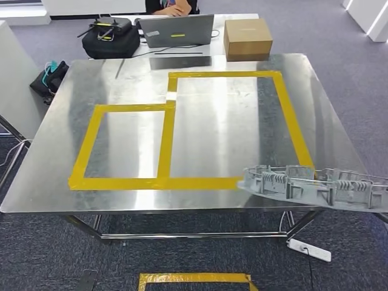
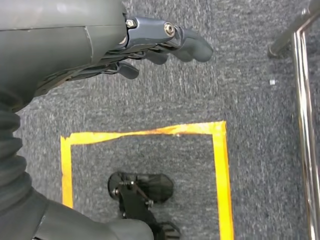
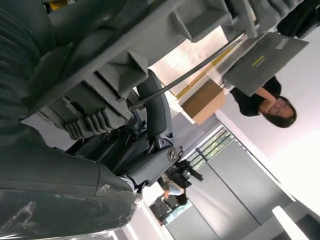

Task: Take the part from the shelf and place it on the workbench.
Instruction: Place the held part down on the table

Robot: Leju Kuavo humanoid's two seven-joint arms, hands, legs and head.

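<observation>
Part (image 1: 316, 185) lies edge-on across the lower right of the frame, over the worktop (image 1: 206, 121) front edge; right robot hand (image 3: 151, 145) grips it from beneath; left robot hand (image 2: 158, 45) hangs empty, fingers loosely apart.

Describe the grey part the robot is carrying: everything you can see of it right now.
The grey part is a round wheel cover seen edge-on, looks like moulded plastic, with raised ribs, small walls and comb-like ridges along it. In the head view it lies roughly level at the workbench's near right edge, overlapping the yellow tape's corner and running out of frame; whether it rests on the metal is unclear. In the right wrist view the right hand grips it from beneath.
</observation>
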